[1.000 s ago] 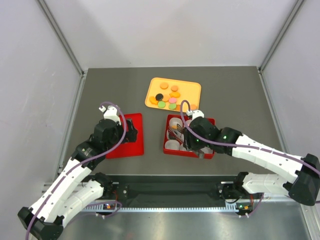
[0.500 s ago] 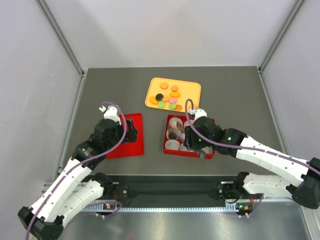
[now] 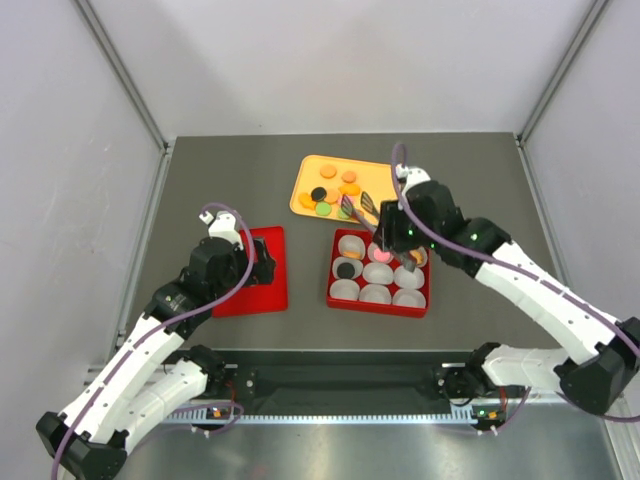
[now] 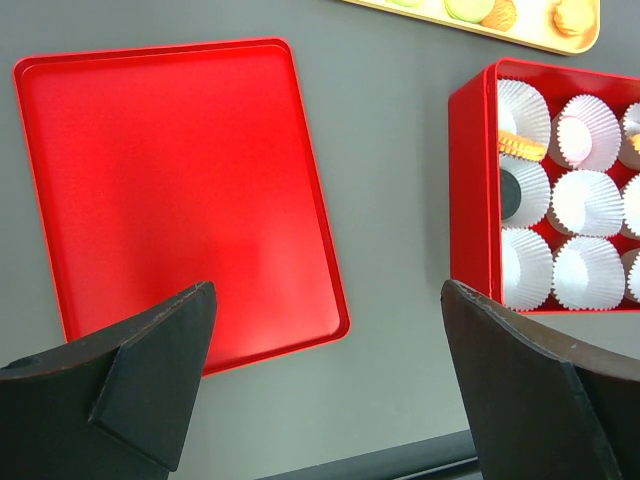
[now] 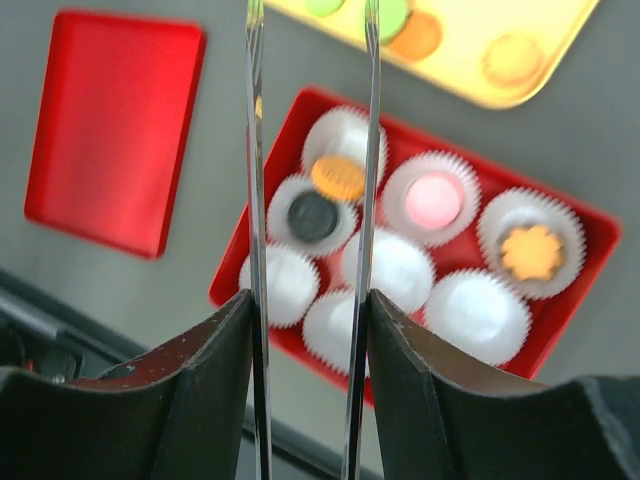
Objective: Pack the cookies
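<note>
The overhead view is bright, with even, diffuse light falling from above. The arms throw only soft, short shadows on the matte grey table [image 3: 480, 170], and the pale walls show no glare. The left wrist view is sharp, with a faint darker shade in the middle of the red lid [image 4: 170, 190]. The right wrist view is soft: the cookies [image 5: 338, 177], paper cups [image 5: 480, 315] and yellow tray [image 5: 560, 30] blur, while the 2 blades of the tongs [image 5: 368, 150] catch thin bright streaks. The left gripper [image 4: 328, 288] and right gripper [image 5: 310, 300], close to their lenses, read dark with little detail.
</note>
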### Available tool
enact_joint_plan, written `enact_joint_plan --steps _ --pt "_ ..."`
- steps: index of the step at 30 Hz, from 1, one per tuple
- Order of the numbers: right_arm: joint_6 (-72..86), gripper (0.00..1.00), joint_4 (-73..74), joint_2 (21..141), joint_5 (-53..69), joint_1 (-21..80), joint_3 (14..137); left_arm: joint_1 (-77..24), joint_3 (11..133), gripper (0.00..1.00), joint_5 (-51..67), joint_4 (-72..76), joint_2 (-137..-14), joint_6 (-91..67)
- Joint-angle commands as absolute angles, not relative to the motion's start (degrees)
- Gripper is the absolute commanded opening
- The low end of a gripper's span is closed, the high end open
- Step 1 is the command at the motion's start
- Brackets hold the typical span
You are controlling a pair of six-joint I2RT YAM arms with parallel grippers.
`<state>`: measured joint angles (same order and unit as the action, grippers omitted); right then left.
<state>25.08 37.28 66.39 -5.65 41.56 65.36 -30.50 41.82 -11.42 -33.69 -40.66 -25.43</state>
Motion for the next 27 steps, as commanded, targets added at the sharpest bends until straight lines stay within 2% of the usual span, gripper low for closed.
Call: enact_joint_plan --steps 1,14,27 --pt "21.36 0.47 34.81 70.3 -1.94 36.4 71.53 -30.76 42.01 0.99 -11.34 -32.7 -40.61 -25.58" --pt "17.23 0.47 31.82 88.93 -0.88 26.29 84.9 -30.85 41.92 0.99 -11.78 -32.7 -40.16 -25.58" --pt "15.73 0.46 30.5 104.84 1.41 25.84 92.55 -30.85 42.01 0.99 -12.48 -32.96 -40.69 -25.75"
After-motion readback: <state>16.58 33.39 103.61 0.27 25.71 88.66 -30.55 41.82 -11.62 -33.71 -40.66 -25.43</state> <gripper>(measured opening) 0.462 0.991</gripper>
